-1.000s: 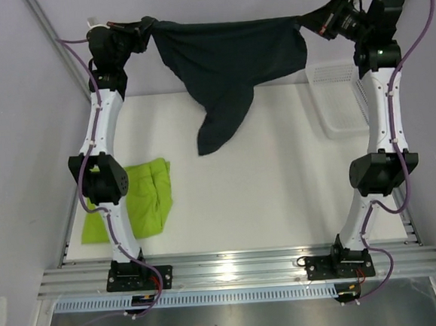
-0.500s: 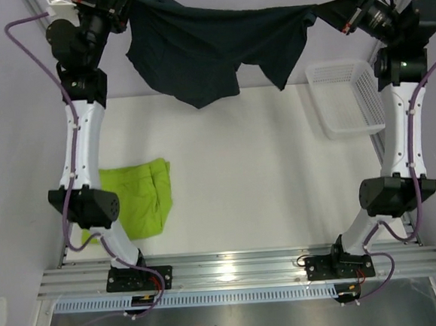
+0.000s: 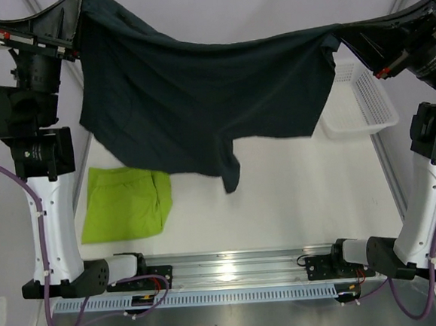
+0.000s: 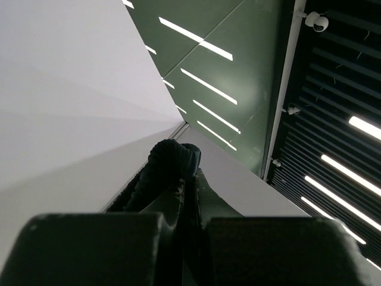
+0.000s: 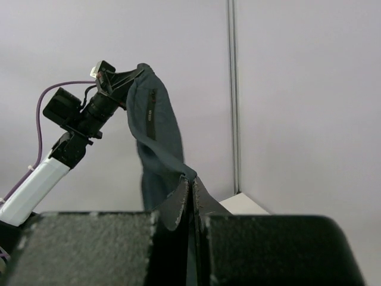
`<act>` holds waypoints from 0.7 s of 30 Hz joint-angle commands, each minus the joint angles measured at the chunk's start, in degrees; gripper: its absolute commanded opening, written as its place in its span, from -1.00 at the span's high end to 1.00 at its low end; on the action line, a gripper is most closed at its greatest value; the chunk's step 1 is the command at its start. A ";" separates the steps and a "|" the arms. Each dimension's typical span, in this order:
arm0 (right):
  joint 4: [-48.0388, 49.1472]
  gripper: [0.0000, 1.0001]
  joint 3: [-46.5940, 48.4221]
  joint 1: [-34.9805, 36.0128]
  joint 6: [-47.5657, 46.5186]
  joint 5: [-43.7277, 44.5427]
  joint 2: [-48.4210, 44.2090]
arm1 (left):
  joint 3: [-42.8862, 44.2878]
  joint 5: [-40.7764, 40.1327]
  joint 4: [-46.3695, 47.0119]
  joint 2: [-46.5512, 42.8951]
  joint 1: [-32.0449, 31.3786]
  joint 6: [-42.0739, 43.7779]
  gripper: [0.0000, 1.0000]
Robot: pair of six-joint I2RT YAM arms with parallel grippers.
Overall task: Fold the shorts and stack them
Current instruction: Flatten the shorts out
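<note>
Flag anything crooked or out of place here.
The dark shorts hang lopsided in the air between the left claw and right claw: one leg droops to a point near the middle. The green shorts lie folded on the table; nothing else stands out.

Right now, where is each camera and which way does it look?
Top: above and behind the robot, looking down at table, green shorts, basket; left arm and right arm hold up the dark shorts.
Left wrist: looks up at ceiling lights; left gripper, shut on the dark shorts, fills the bottom.
Right wrist: looks sideways at the left arm; right gripper, shut on them, shows below.
Shared: top and right wrist both see the shorts hanging.
</note>
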 commanded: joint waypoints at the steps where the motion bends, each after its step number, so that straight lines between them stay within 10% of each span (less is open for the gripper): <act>1: -1.91 1.00 -1.82 -0.69 -0.26 0.07 2.98 | -0.26 -1.05 -0.23 1.94 0.44 0.86 1.00; 13: 9.58 1.00 -5.01 -1.83 4.47 1.57 14.74 | 0.87 -0.52 4.61 14.66 0.35 -1.24 1.00; 19: 19.44 1.00 17.55 -7.01 22.10 1.92 39.20 | 18.16 0.61 8.75 36.50 -0.70 -8.26 1.00; 21: 17.78 1.00 37.92 -8.42 25.56 5.07 47.50 | 32.38 0.45 5.94 44.53 -1.75 -8.80 1.00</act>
